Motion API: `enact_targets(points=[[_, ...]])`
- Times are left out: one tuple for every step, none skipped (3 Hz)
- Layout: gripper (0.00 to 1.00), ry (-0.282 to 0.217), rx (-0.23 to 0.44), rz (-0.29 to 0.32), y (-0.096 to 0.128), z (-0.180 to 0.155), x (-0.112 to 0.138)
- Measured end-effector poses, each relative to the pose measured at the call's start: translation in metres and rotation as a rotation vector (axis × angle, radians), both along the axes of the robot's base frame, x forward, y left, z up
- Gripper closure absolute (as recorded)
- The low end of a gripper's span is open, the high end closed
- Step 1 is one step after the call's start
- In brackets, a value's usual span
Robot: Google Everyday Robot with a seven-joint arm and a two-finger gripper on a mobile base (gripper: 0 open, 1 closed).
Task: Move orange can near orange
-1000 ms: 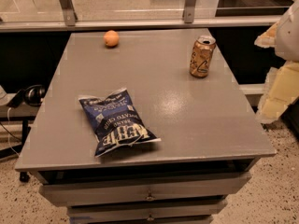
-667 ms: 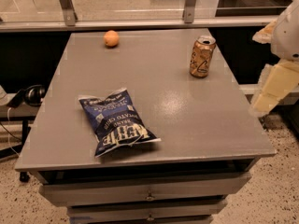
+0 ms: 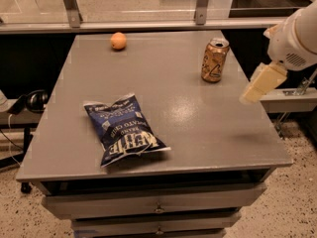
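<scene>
At the near edge, drawer fronts (image 3: 158,206) sit under the grey table (image 3: 213,128). A dark blue chip bag (image 3: 126,130) lies flat on the near-left part of the top, its printed face up. Further back on the right, the cream-coloured end effector (image 3: 260,85) hangs at the table's right edge, carried by the white arm (image 3: 297,38) that comes in from the far right. It is spread wide open. It holds nothing and is clear of everything on the table. Just beyond it and to its left, the orange can (image 3: 214,60) stands upright on the far-right part of the table. The orange (image 3: 118,40) rests at the far-left, close to the far edge and well apart from the can.
</scene>
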State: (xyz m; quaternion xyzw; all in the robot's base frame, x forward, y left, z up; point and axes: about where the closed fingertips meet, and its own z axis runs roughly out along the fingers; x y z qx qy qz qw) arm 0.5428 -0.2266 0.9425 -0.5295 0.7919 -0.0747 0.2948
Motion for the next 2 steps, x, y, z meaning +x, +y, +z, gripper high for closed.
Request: enact_targets(points=[[0.0, -0.1, 0.043, -0.114, -0.005, -0.012, 0.045], [0.0, -0.191, 0.154, -0.216, -0.004, -0.014, 0.088]])
